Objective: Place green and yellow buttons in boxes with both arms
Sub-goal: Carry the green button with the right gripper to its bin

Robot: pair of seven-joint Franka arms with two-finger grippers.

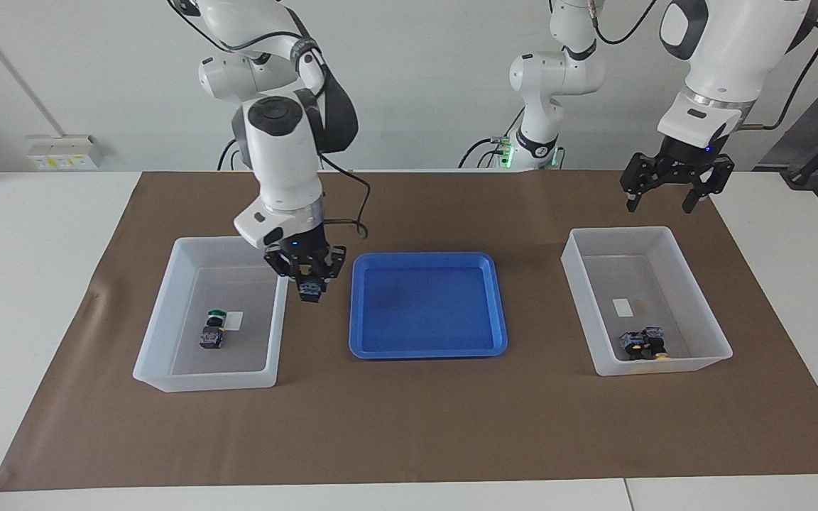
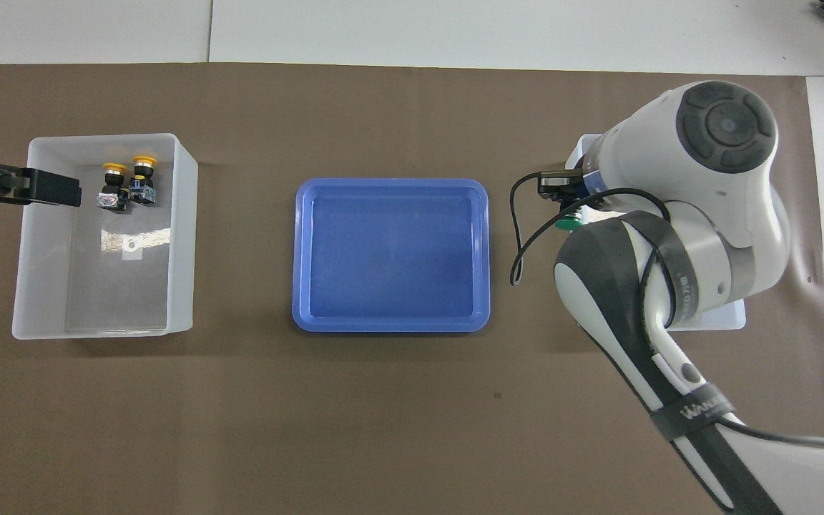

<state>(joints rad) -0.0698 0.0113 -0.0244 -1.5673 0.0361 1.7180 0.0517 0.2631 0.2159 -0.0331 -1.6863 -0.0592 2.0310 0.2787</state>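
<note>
My right gripper (image 1: 308, 284) is shut on a green button (image 1: 310, 292), whose green cap (image 2: 569, 223) shows in the overhead view. It hangs over the wall of the box (image 1: 167, 312) at the right arm's end, on the side beside the tray. Another green button (image 1: 211, 330) lies in that box. Two yellow buttons (image 1: 643, 345) (image 2: 129, 182) lie together in the box (image 1: 707, 333) (image 2: 179, 236) at the left arm's end. My left gripper (image 1: 664, 199) hangs open and holds nothing, high above that box's edge.
A shallow blue tray (image 1: 427, 305) (image 2: 390, 254) sits between the two boxes with nothing in it. A brown mat (image 1: 409, 419) covers the table under everything. My right arm hides most of its box in the overhead view.
</note>
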